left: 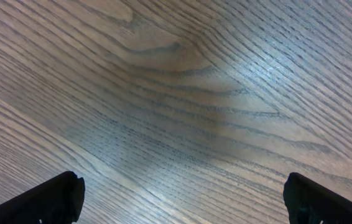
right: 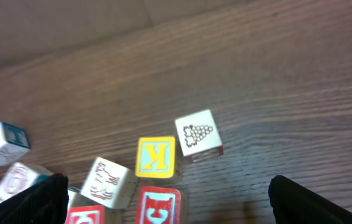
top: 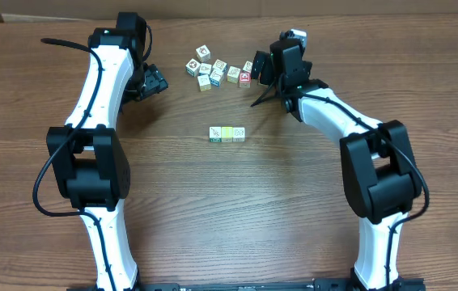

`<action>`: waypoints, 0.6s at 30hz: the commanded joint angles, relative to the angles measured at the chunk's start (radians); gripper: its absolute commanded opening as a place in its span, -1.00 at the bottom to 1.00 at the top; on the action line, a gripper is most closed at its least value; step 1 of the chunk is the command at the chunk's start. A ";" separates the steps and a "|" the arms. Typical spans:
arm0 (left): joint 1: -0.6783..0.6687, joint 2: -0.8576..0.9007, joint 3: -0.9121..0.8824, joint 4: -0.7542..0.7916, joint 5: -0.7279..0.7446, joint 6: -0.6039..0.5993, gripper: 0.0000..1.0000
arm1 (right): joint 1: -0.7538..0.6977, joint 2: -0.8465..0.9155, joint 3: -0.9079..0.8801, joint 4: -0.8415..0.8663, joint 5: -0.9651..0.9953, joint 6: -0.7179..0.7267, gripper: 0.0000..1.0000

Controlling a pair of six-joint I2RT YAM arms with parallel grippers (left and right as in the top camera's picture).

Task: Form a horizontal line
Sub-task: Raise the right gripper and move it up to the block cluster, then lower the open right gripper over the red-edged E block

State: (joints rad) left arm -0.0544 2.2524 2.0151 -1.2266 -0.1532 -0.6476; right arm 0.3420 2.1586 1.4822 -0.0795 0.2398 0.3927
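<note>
Risk sits mostly with the right gripper (top: 261,73). Its jaws are spread wide and empty just beside the loose cluster of small wooden picture cubes (top: 217,71), so a careless descent could scatter them or pinch two at once. The horizontal line (top: 227,133), three tiny cubes touching edge to edge, lies mid-table, well apart from the cluster; a clumsily placed addition could knock it crooked. The left gripper (top: 152,83), equally wide open, holds nothing above the brown wood-grain table (left: 176,93).

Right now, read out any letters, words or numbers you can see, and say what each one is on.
"K": yellow letter on the yellow block.
Red block below it: a pale letter, cut off by the frame edge, not readable.
The loose cluster and the horizontal line of three cubes: markings too small or blurred.
</note>
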 commanded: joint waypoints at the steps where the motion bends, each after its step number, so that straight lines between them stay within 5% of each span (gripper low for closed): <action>1: -0.003 0.010 0.018 0.001 -0.004 0.009 0.99 | 0.005 0.027 -0.002 0.018 0.002 0.004 0.98; 18: -0.003 0.010 0.018 0.001 -0.005 0.009 1.00 | 0.005 0.070 -0.002 0.057 0.002 0.004 0.99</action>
State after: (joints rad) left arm -0.0544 2.2524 2.0151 -1.2266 -0.1532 -0.6476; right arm 0.3420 2.2181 1.4818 -0.0311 0.2398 0.3923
